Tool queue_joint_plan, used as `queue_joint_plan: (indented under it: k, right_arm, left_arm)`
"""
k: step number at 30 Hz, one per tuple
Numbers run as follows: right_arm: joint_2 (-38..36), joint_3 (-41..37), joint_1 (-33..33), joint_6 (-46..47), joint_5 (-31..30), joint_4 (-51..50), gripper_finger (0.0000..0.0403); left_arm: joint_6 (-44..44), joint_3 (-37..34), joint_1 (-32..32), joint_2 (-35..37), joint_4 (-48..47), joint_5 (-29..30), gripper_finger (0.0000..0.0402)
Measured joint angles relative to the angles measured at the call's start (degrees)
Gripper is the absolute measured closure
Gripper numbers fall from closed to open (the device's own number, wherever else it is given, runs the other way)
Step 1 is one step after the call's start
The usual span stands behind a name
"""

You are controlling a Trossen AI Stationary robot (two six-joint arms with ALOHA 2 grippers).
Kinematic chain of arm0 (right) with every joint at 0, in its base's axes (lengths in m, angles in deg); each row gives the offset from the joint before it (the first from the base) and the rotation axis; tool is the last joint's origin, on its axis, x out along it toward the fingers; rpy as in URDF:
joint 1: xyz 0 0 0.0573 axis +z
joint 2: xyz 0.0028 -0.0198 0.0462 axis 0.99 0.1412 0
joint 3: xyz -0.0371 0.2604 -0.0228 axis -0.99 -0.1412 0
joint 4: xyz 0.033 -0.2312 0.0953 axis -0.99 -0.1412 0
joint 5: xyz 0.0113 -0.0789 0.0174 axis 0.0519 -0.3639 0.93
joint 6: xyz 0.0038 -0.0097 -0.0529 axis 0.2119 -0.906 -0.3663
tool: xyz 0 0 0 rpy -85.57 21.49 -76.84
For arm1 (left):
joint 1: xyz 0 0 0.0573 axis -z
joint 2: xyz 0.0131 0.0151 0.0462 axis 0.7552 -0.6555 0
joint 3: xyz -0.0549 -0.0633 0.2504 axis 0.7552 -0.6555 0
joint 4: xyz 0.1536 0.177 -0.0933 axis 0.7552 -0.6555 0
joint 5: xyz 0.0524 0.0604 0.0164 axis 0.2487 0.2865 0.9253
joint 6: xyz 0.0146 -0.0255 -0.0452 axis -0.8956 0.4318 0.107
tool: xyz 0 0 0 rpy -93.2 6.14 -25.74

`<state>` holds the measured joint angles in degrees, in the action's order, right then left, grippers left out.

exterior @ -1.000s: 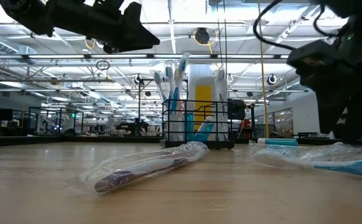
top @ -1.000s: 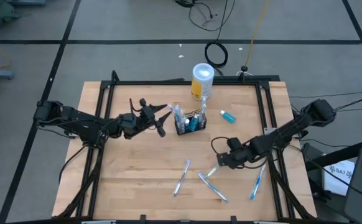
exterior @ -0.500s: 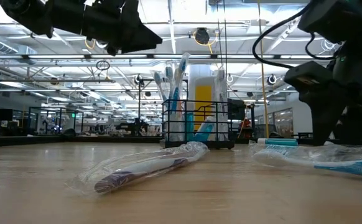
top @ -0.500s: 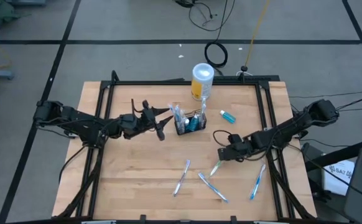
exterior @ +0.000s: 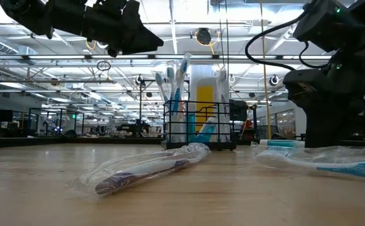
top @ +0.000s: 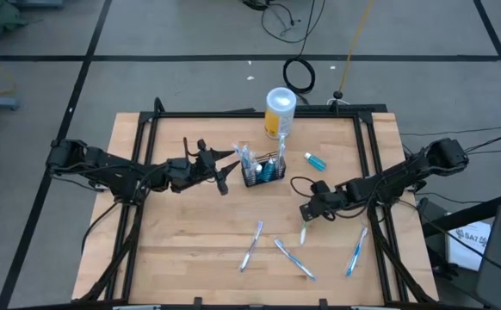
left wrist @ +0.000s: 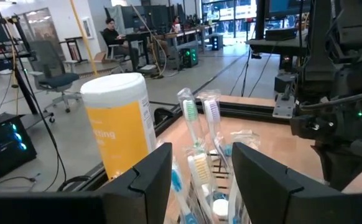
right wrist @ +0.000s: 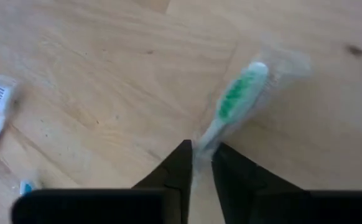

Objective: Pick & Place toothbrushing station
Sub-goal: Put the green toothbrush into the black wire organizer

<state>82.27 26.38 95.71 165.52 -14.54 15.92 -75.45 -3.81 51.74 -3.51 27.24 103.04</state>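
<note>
The right gripper (top: 307, 213) is down on the right half of the wooden table (top: 182, 250), its two dark fingers (right wrist: 180, 163) pinched on the handle of a plastic-wrapped green toothbrush (right wrist: 234, 102), whose green-and-white head rests on the boards. The toothbrushing station (top: 263, 171), a low black wire-mesh basket already stocked with upright toothbrushes, stands on the table toward its far edge, just in front of a white-and-yellow canister (top: 280, 110). The left gripper (top: 226, 170) hovers beside the basket on its left, fingers (left wrist: 150, 174) spread apart and empty, pointed at the brushes. Three more wrapped toothbrushes lie flat nearer the front edge: one left of centre (top: 251, 245), one in the middle (top: 293, 258) and a blue one (top: 356, 251) to the right. A small blue tube (top: 315, 160) rests right of the basket.
</note>
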Motion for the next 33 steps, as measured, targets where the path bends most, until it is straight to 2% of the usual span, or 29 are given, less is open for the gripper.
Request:
queue_joint_plan:
  k: [5, 10, 17, 22, 26, 31, 33]
  right_arm:
    - [0.03, -0.09, -0.02, -3.31, -0.08, 1.78, 0.0396]
    - [-0.47, -0.47, -0.13, -10.22, 0.37, 10.61, 0.0395]
    - [-5.08, -0.26, -2.73, -23.03, -0.9, 25.88, 0.0402]
    - [-9.7, -0.24, -6.15, -39.04, -0.9, 39.98, 0.0402]
    - [-12.88, -0.17, -8.64, -56.51, -2.74, 56.14, 0.0403]
    - [-12.97, -0.04, -10.27, -79.0, -8.22, 75.16, 0.0403]
    - [-11.78, 1.16, -11.03, -84.47, -8.2, 78.27, 0.0403]
  left_arm:
    - [-0.02, 0.0, 0.0, 0.0, -0.02, 0.01, 0.0227]
    - [0.04, 0.0, 0.0, 0.0, -0.73, 0.02, 0.0227]
    - [0.68, 0.0, 0.0, 0.02, -2.14, 0.02, 0.0227]
    - [1.29, 0.0, 0.0, 0.02, -2.16, 0.04, 0.0227]
    - [1.29, 0.0, 0.0, 0.02, -2.19, 0.04, 0.0227]
    - [1.27, 0.0, -0.06, 0.02, -2.19, 0.03, 0.0227]
    - [1.07, 0.0, -0.11, 0.02, -2.19, 0.04, 0.0227]
